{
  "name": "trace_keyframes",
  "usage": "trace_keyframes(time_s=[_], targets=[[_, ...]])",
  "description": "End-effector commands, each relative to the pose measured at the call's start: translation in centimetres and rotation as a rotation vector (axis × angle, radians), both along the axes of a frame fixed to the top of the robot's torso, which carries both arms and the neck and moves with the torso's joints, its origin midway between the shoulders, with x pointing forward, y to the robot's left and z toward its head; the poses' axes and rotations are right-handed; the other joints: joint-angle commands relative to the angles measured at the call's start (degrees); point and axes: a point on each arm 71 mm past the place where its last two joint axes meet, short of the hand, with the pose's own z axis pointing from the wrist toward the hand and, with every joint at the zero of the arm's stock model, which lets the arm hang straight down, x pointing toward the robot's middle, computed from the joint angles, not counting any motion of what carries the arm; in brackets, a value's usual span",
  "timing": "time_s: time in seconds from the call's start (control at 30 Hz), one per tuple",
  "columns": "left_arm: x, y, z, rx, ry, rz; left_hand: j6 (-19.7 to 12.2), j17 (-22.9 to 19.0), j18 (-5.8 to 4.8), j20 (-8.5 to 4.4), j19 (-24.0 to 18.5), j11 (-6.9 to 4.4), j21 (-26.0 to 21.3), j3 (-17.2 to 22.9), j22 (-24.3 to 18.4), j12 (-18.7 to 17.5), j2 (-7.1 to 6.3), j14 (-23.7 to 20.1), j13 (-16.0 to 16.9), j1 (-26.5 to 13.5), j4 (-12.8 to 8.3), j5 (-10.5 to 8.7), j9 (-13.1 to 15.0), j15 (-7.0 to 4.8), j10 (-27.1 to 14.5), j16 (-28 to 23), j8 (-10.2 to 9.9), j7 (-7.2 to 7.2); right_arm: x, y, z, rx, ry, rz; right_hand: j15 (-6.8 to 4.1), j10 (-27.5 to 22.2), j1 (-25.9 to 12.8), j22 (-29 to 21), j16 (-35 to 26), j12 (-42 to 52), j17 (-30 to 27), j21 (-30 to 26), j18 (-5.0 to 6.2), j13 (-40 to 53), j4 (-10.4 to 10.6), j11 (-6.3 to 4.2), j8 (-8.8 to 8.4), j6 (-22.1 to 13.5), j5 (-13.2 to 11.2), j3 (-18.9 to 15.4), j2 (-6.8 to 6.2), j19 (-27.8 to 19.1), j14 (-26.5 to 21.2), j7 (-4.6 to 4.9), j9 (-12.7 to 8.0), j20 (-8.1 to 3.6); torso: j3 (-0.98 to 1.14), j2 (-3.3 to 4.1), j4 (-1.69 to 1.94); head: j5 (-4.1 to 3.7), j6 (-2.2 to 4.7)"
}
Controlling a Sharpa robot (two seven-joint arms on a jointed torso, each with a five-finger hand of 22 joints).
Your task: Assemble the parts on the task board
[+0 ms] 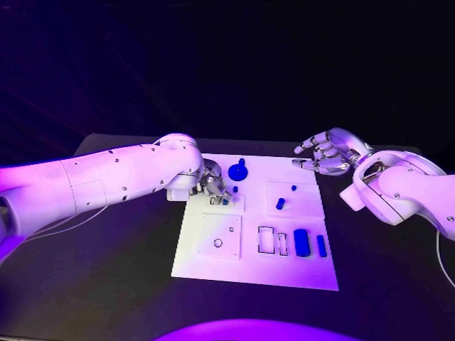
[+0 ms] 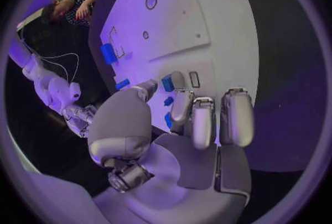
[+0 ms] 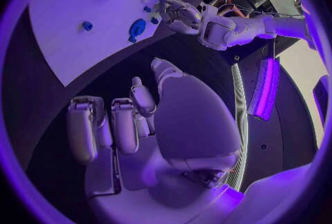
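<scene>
White flat task board (image 1: pixel 212 266) lies mid-way on the black surface (image 1: pixel 104 284), carrying small blue parts (image 1: pixel 301 242) near its right edge. Left robot hand (image 1: pixel 209 186) hovers over the board's upper-left area, pinching a small blue piece (image 2: pixel 167 83). Right robot hand (image 1: pixel 326 155) hovers beyond the far right corner, fingers apart, holding nothing
</scene>
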Motion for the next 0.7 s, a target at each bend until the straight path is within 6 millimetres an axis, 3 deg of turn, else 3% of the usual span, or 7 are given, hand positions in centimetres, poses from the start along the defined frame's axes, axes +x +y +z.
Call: trace_keyframes(time_s=[0.03,0.23,0.33,0.43,0.5,0.7], targets=[[0.1,0.0,0.7,-0.041,-0.019,0.025,-0.7,13.0,-0.95,0.05,0.1,0.14,-0.1,-0.9,-0.3,-1.1,-0.03,5.6,-1.6,1.1,0.0,-0.05,-0.2,-0.34,-1.1,-0.3,0.1,0.28,0.0,0.1,0.0,-0.008,-0.009,0.013,-0.04,-0.1,-0.4,12.2,-0.4,-0.3,8.7,-0.3,0.52,-0.1,-0.1,-0.16,0.34,0.4,0.2,0.4,-0.30,3.5,4.5,-0.11,-0.1,-0.01,0.02,-0.06,0.01,-0.09,0.34],[0.7,0.4,3.0,-0.128,-0.043,0.075,-2.5,12.2,-0.62,0.31,-0.8,0.67,-1.0,-2.5,-1.9,-3.1,0.06,5.3,-4.7,2.6,0.0,0.04,-0.3,0.02,-3.4,-0.7,-0.1,0.86,0.2,-0.2,-0.1,-0.011,-0.012,0.005,-0.04,-0.1,-0.4,12.2,-0.4,-0.3,8.7,-0.3,0.52,-0.1,-0.1,-0.16,0.34,0.4,0.2,0.4,-0.30,3.5,4.5,-0.11,-0.1,-0.01,0.01,-0.04,0.00,-0.01,0.62],[1.1,0.9,4.4,-0.170,-0.062,0.105,-4.9,11.6,-0.26,0.92,-1.8,1.56,-2.2,-3.6,-3.7,-5.2,0.36,5.1,-7.8,4.1,0.0,0.15,-0.9,0.76,-6.1,-1.1,-1.4,1.91,0.4,-0.4,-0.1,-0.012,-0.014,0.000,-0.04,-0.1,-0.4,12.2,-0.4,-0.3,8.7,-0.3,0.52,-0.1,-0.1,-0.16,0.34,0.4,0.2,0.4,-0.30,3.5,4.5,-0.11,-0.1,-0.01,0.05,-0.03,0.04,-0.05,0.86],[1.8,1.6,5.8,-0.193,-0.091,0.135,-8.5,10.9,0.03,2.24,-2.7,3.30,-3.1,-5.0,-5.1,-8.1,1.23,4.9,-12.3,6.6,0.0,0.33,-2.9,2.21,-10.0,-1.4,-5.1,3.89,0.5,-0.5,-0.1,-0.013,-0.016,-0.006,-0.04,-0.1,-0.4,12.2,-0.4,-0.3,8.7,-0.3,0.52,-0.1,-0.1,-0.16,0.34,0.4,0.2,0.4,-0.30,3.5,4.5,-0.11,-0.1,-0.01,0.06,-0.04,0.01,-0.06,1.02],[2.4,2.2,6.6,-0.193,-0.115,0.149,-9.8,10.7,0.07,2.82,-2.8,4.02,-3.2,-5.3,-5.2,-8.3,1.91,4.8,-12.9,7.8,0.0,0.35,-4.2,2.86,-10.4,-1.5,-7.1,4.74,0.5,-0.6,-0.1,-0.014,-0.016,-0.008,-0.04,-0.1,-0.4,12.2,-0.4,-0.3,8.7,-0.3,0.52,-0.1,-0.1,-0.16,0.34,0.4,0.2,0.4,-0.30,3.5,4.5,-0.11,-0.1,-0.01,0.03,0.00,0.00,-0.07,1.14],[4.0,3.7,7.6,-0.143,-0.168,0.170,-10.4,10.7,0.16,3.57,-2.8,4.77,-3.4,-5.4,-5.4,-8.3,2.54,4.8,-13.4,10.4,-0.2,0.41,-5.9,3.54,-10.5,-1.5,-9.3,5.59,0.5,-0.7,-0.1,-0.015,-0.017,-0.012,-0.04,-0.1,-0.4,12.2,-0.4,-0.3,8.7,-0.3,0.52,-0.1,-0.1,-0.16,0.34,0.4,0.2,0.4,-0.30,3.5,4.5,-0.11,-0.1,-0.01,0.00,0.11,-0.02,-0.16,1.46]])
